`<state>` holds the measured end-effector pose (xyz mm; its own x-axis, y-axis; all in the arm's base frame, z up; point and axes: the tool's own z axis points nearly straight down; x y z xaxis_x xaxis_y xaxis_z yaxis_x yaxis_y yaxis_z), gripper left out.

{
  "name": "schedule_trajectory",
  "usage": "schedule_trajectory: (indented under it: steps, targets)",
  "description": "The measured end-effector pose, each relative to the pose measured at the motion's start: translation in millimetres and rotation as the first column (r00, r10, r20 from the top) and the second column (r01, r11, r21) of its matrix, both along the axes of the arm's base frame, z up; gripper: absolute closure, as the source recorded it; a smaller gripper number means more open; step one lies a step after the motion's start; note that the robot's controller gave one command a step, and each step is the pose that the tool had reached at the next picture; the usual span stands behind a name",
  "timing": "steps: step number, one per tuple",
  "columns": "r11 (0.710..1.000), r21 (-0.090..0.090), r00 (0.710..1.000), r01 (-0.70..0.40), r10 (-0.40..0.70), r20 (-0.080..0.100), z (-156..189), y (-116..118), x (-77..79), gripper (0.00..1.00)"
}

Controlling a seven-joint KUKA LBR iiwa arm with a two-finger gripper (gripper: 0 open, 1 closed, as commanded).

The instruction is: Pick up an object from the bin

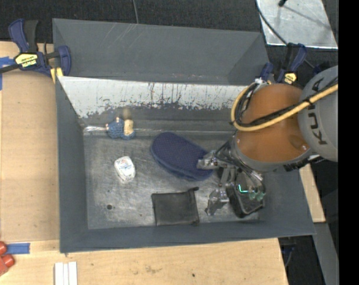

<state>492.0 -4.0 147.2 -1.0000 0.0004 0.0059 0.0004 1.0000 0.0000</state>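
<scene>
I work from one camera, set above the grey bin (pixel 167 58) and looking down into it at a slight slant, so the far wall shows me its inner face. It stands back enough to take in the whole rim, and the arm (pixel 274 129) enters from the view's right.

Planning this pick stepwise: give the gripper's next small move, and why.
Probably a short shift toward the view's upper left, over the dark blue oval pad. The gripper sits beside the pad's right end and just right of the flat black square, centred over neither; the pad looks bulkier, so likely easier to grasp.
</scene>
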Motion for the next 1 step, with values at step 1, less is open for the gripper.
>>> schedule_trajectory:
  steps: [1]
  targets:
    - [0.982, -0.001, 0.982, 0.189, -0.189, 0.022, -71.6, 49.0, 3.0, 0.00]
